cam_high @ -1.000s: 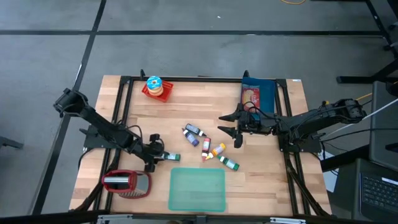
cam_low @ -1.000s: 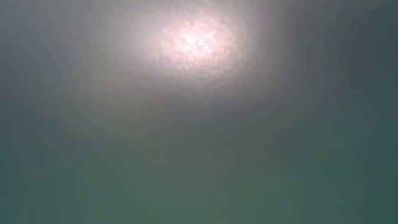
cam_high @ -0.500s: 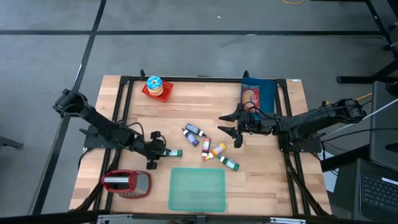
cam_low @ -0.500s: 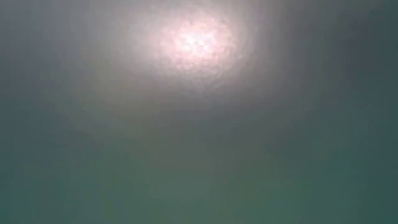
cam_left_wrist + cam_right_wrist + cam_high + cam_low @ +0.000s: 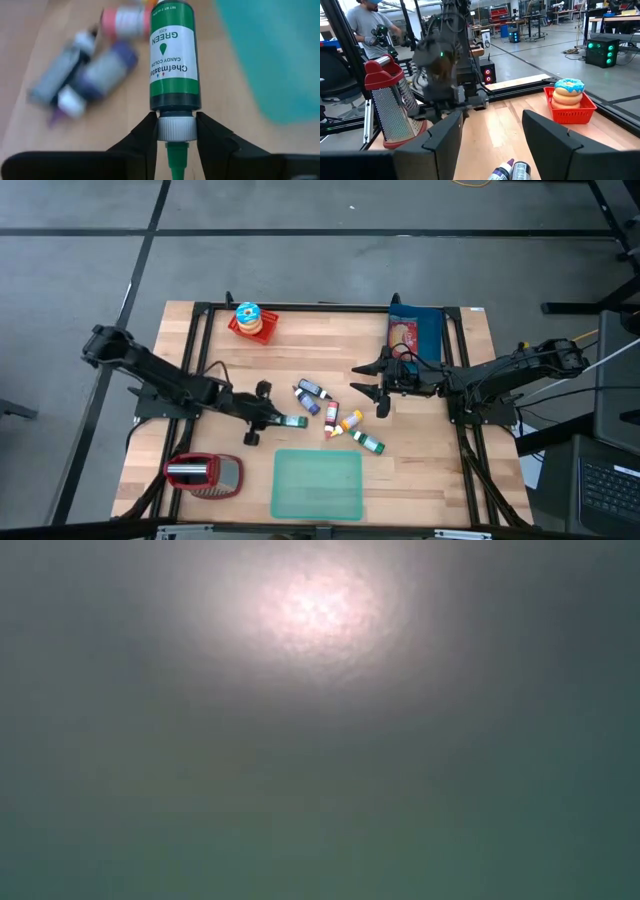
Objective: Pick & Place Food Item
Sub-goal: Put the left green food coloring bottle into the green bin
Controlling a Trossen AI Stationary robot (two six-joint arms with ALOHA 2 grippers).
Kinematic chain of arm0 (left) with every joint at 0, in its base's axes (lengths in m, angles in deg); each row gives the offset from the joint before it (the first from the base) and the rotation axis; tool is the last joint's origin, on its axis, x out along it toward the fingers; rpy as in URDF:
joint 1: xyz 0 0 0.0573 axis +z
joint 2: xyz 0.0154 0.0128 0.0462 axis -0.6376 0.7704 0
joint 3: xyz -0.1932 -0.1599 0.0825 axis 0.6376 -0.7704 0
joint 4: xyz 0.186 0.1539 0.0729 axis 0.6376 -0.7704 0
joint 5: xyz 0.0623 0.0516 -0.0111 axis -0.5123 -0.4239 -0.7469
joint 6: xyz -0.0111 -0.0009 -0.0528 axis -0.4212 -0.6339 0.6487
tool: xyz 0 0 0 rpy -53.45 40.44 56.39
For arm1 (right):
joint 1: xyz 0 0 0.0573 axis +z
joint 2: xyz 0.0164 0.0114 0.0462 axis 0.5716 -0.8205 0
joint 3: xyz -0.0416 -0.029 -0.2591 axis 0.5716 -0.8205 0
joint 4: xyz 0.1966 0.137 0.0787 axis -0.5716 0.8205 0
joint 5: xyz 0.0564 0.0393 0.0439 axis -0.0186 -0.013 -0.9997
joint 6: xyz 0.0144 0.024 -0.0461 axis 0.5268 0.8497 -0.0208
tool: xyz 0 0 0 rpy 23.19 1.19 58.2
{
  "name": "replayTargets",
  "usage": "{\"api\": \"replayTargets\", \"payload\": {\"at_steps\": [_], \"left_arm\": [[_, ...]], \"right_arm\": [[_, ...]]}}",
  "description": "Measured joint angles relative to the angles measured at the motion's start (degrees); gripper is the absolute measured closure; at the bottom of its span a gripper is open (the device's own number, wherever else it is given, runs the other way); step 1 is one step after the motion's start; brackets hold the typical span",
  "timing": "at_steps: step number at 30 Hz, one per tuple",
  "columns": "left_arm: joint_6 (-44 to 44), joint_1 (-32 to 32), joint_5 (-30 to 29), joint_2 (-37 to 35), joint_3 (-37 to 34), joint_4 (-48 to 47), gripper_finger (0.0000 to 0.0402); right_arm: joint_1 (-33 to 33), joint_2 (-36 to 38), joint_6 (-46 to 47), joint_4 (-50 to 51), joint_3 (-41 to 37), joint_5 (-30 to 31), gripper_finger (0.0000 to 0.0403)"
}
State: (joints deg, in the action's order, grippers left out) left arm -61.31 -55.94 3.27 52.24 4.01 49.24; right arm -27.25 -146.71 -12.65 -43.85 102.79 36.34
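My left gripper (image 5: 272,418) is shut on a green bottle of candy colour (image 5: 174,55), left of the table's middle. The bottle (image 5: 293,420) points away from the fingers, toward a loose heap of several small bottles (image 5: 330,412) on the wood. My right gripper (image 5: 372,390) hangs open and level at the heap's right, with nothing between its fingers (image 5: 445,137). The low view shows only a blur. My left gripper pinches the bottle's grey cap (image 5: 175,127) between its two fingers (image 5: 142,140), the green nozzle pointing back into the gripper. The fingers come from the table's left, slanting down, in line with the bottle. The body sticks out past the fingertips; whether its base touches the wood I cannot tell.
A teal mat (image 5: 317,485) lies at the near edge, a red-handled grater (image 5: 205,473) to its left. A red basket with a doughnut (image 5: 250,320) stands at the far left, a blue box (image 5: 412,335) at the far right. A person stands beyond the table (image 5: 367,20).
My left gripper has moved toward the table's right edge and a little up, toward the heap of bottles, turning as it went. The green bottle has gone with it, from beside the grater's far side toward the table's middle.
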Motion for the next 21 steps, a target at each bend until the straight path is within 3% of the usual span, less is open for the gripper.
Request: {"api": "replayTargets", "payload": {"at_steps": [6,13,21], "left_arm": [[-13.4,3.7,13.1,-0.1,10.0,-6.2,0.0303],[-27.6,4.4,15.7,3.8,23.7,-21.7,0.0303],[-38.3,1.9,28.7,13.0,31.7,-24.5,0.0303]], "right_arm": [[0.0,0.0,0.0,0.0,0.0,0.0,0.0192],[0.0,0.0,0.0,0.1,0.0,0.0,0.0192],[0.0,0.0,0.0,0.4,0.0,0.0,0.0192]]}}
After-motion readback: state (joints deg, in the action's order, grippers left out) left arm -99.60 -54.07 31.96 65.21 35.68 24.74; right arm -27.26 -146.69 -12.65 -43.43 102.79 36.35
